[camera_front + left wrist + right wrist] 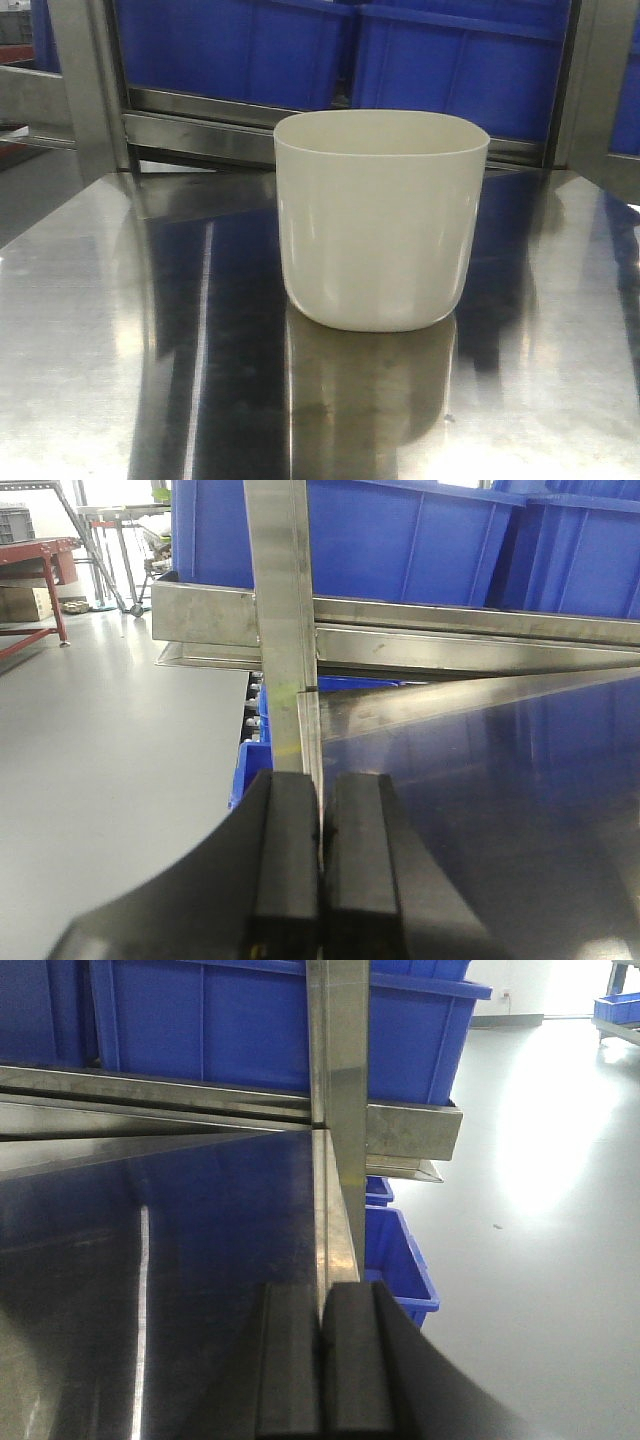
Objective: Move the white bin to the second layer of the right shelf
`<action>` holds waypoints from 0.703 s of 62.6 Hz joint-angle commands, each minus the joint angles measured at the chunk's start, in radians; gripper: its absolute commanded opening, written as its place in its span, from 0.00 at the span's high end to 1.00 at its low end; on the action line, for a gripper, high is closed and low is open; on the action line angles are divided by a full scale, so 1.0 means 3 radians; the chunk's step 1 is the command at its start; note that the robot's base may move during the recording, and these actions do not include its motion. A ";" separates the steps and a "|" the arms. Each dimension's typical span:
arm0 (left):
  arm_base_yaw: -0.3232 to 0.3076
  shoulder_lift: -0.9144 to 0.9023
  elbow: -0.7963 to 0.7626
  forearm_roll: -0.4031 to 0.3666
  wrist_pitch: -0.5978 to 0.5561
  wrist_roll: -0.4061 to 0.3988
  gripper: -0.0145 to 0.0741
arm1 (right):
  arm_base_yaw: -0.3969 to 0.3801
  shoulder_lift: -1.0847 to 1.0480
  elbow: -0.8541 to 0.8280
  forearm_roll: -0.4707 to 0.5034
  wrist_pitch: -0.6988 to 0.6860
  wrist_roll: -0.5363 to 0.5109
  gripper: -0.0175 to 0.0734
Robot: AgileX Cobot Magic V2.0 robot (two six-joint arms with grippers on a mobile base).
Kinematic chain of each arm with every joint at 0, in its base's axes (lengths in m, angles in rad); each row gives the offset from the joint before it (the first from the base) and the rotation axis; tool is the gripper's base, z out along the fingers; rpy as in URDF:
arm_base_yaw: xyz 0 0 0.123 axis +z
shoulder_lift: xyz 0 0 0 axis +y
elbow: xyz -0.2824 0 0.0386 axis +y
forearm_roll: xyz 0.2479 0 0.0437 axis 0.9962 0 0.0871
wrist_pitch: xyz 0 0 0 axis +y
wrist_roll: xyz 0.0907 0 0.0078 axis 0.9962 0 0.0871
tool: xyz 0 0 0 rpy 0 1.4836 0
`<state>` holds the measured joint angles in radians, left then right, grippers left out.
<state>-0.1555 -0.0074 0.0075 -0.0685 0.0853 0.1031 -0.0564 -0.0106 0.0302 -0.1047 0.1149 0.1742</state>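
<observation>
The white bin [380, 215] stands upright on the shiny steel tabletop [100, 330], a little right of centre in the front view, with nothing touching it. It does not show in either wrist view. My left gripper [322, 815] is shut and empty, low over the table's left edge beside a steel upright post [282, 630]. My right gripper [322, 1325] is shut and empty, low over the table's right edge beside another steel post [340, 1090]. Neither gripper shows in the front view. The roller-lane shelf level is out of view.
Behind the table a steel rack rail [200, 125] carries large blue crates [330, 50]. More blue crates sit below the table at the left [248, 765] and at the right [400, 1260]. Grey floor lies beyond both table sides.
</observation>
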 commanded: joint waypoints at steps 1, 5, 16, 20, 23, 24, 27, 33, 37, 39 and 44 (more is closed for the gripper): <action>-0.0012 -0.0047 0.0123 -0.0018 -0.0284 -0.0012 0.74 | -0.0019 -0.0065 -0.0055 -0.0010 -0.0279 -0.0038 0.75; -0.0012 -0.0047 0.0123 -0.0018 -0.0284 -0.0012 0.74 | -0.0019 -0.0065 -0.0055 -0.0010 -0.0279 -0.0038 0.75; -0.0012 -0.0047 0.0123 -0.0018 -0.0284 -0.0012 0.74 | -0.0019 -0.0065 -0.0055 -0.0010 -0.0279 -0.0038 0.75; -0.0012 -0.0047 0.0123 -0.0018 -0.0284 -0.0012 0.74 | -0.0015 -0.0065 -0.0055 -0.0010 -0.0279 -0.0038 0.75; -0.0012 -0.0047 0.0123 -0.0018 -0.0284 -0.0012 0.74 | -0.0015 -0.0065 -0.0055 -0.0010 -0.0279 -0.0038 0.75; -0.0012 -0.0047 0.0123 -0.0018 -0.0284 -0.0012 0.74 | -0.0015 -0.0065 -0.0055 -0.0010 -0.0279 -0.0038 0.75; -0.0012 -0.0047 0.0123 -0.0018 -0.0284 -0.0012 0.74 | -0.0015 -0.0065 -0.0055 -0.0010 -0.0279 -0.0038 0.75; -0.0012 -0.0047 0.0123 -0.0018 -0.0284 -0.0012 0.74 | -0.0015 -0.0065 -0.0055 -0.0010 -0.0279 -0.0038 0.75; -0.0012 -0.0047 0.0123 -0.0018 -0.0284 -0.0012 0.74 | -0.0015 -0.0065 -0.0055 -0.0010 -0.0279 -0.0038 0.75; -0.0012 -0.0047 0.0123 -0.0018 -0.0284 -0.0012 0.74 | -0.0015 -0.0065 -0.0055 -0.0010 -0.0279 -0.0038 0.75; -0.0012 -0.0047 0.0123 -0.0018 -0.0284 -0.0012 0.74 | -0.0015 -0.0065 -0.0055 -0.0010 -0.0279 -0.0038 0.75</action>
<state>-0.1555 -0.0074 0.0075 -0.0685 0.0853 0.1031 -0.0564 -0.0106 0.0302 -0.1047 0.1149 0.1742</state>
